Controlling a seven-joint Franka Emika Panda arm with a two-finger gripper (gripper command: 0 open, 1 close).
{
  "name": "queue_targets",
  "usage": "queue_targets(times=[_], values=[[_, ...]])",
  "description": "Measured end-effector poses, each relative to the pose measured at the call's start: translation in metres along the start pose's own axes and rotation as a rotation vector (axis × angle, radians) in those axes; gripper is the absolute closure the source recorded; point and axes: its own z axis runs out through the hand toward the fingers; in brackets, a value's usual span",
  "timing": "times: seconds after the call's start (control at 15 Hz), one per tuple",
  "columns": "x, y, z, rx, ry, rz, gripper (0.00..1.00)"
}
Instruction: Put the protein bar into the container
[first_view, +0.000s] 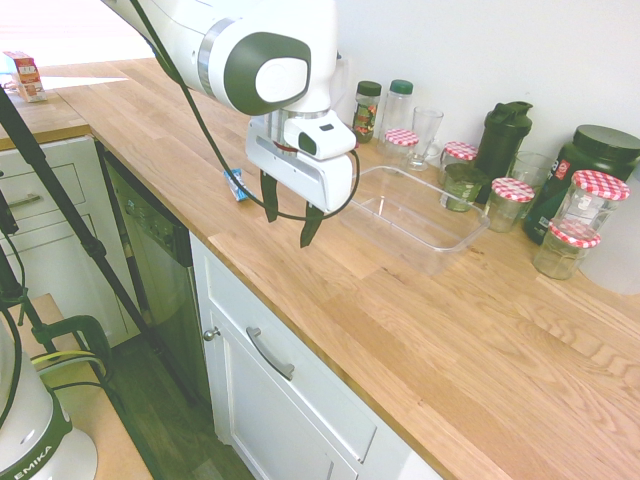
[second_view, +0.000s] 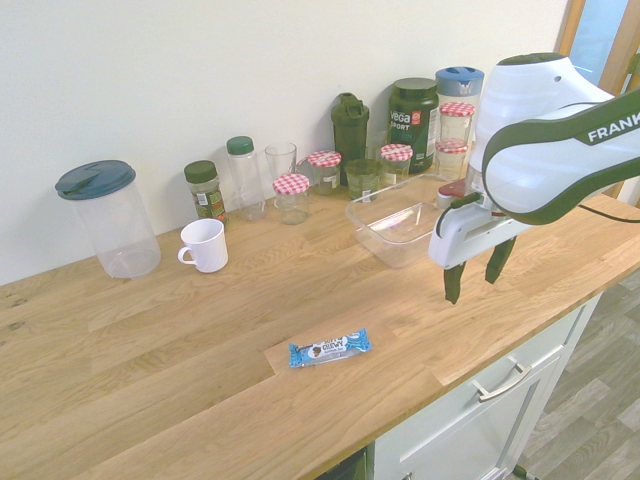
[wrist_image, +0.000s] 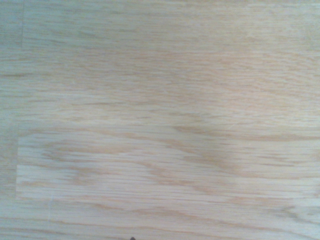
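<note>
First exterior view: gripper (first_view: 288, 213) hangs above wooden countertop (first_view: 400, 330), pointing down, fingers apart, nothing between them. Protein bar (first_view: 236, 185) lies flat on wood behind arm, partly hidden. Container (first_view: 418, 220) beside gripper, near jars.
Second exterior view: gripper (second_view: 475, 271) over counter edge beside container (second_view: 392, 222) (clear tub); protein bar (second_view: 329, 348) well apart near front edge; white mug (second_view: 205, 245) further back.
Wrist view: only wood grain (wrist_image: 160, 120), blurred

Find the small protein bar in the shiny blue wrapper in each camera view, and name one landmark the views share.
First exterior view: protein bar left of centre, partly behind the gripper.
Second exterior view: lower centre, near the counter's front edge.
Wrist view: not in it.
Shared landmark: the clear plastic container.
</note>
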Motion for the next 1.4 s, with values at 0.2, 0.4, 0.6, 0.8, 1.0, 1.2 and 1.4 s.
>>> queue_targets(times=[0.2,0.4,0.6,0.8,1.0,1.2,1.4], values=[[0.000,-0.001,0.000,-0.002,0.002,-0.006,0.00],[-0.006,-0.009,-0.003,-0.002,0.014,-0.041,0.00],[-0.020,-0.023,-0.006,-0.003,0.027,-0.103,0.00],[-0.034,-0.041,-0.019,0.015,0.050,-0.217,0.00],[-0.055,-0.068,-0.040,0.031,0.071,-0.374,0.00],[-0.080,-0.096,-0.049,0.017,0.084,-0.490,0.00],[-0.105,-0.130,-0.043,-0.010,0.100,-0.606,0.00]])
